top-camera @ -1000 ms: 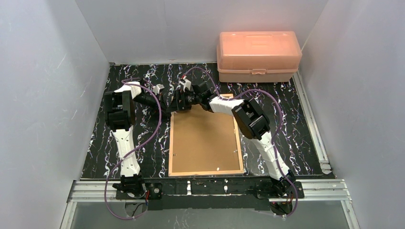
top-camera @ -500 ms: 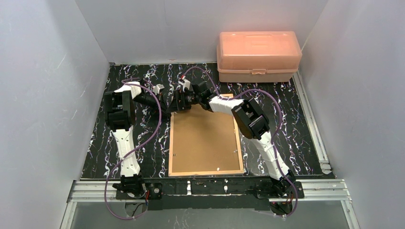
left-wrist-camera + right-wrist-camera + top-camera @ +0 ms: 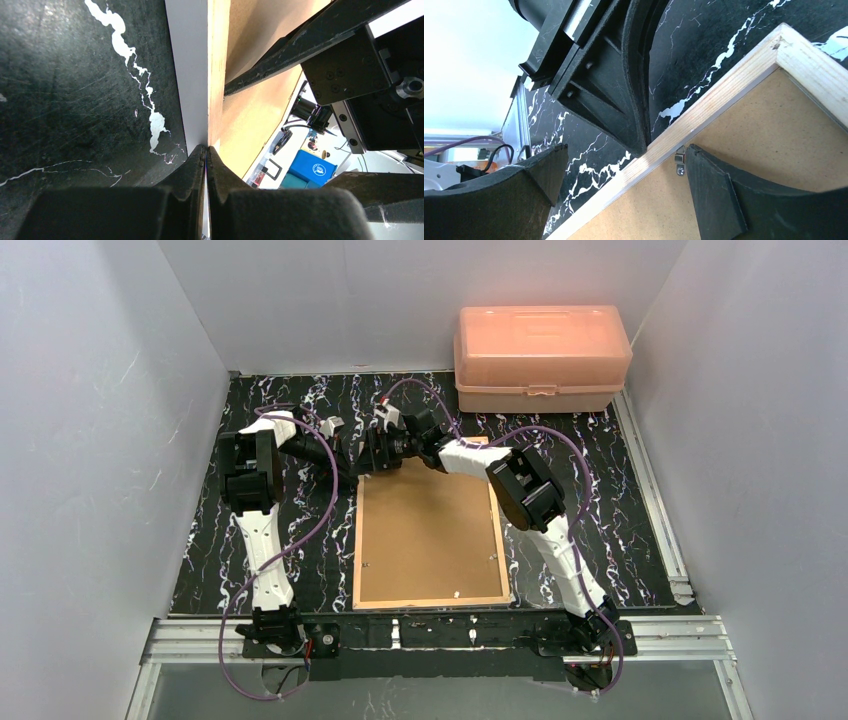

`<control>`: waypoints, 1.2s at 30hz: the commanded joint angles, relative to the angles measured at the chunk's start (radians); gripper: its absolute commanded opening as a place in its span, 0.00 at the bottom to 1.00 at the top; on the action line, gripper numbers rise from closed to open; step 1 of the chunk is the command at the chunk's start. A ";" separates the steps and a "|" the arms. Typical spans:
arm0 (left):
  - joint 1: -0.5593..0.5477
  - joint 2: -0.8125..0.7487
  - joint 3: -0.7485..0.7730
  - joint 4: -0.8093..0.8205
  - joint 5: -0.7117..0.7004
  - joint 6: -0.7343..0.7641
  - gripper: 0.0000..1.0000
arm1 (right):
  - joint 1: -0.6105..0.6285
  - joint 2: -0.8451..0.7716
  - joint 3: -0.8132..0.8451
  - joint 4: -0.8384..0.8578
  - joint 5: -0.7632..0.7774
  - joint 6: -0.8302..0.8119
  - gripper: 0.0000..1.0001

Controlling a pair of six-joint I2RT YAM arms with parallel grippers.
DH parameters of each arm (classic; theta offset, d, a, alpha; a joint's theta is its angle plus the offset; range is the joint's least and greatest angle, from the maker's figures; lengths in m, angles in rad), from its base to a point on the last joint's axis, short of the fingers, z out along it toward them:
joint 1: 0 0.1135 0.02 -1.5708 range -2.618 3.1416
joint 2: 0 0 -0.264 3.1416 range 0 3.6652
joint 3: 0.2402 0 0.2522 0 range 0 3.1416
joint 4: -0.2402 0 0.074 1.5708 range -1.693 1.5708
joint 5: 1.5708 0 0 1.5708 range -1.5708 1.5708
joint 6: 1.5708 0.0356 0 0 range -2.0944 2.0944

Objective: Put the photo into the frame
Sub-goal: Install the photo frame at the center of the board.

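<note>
The frame [image 3: 357, 540] lies face down on the black marbled table, its light wood back rim up. A plain brown backing board [image 3: 430, 535] sits inside it. The photo is hidden. My left gripper [image 3: 350, 478] is shut with nothing between its fingers. Its tips [image 3: 206, 150] touch the frame's outer edge [image 3: 218, 65] near the far left corner. My right gripper [image 3: 374, 454] is open and straddles the same rim [image 3: 724, 90]. One of its fingers [image 3: 709, 190] rests on the board beside a small metal clip [image 3: 680, 161]; the other hangs over the table outside the frame.
A translucent orange-pink plastic box [image 3: 542, 358] stands at the back right. Grey walls close in the table on three sides. A metal rail [image 3: 650, 490] runs along the right edge. Both arms crowd the frame's far left corner.
</note>
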 commanded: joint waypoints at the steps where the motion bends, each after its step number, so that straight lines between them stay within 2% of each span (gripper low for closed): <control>1: -0.017 0.014 0.001 0.027 -0.026 0.013 0.00 | -0.018 -0.024 0.031 -0.070 0.005 -0.043 0.95; 16: -0.018 0.015 0.002 0.027 -0.026 0.014 0.00 | 0.013 0.005 0.083 -0.229 -0.060 -0.127 0.93; 36: -0.019 0.014 0.000 0.027 -0.026 0.017 0.00 | 0.023 0.051 0.122 -0.222 -0.108 -0.113 0.91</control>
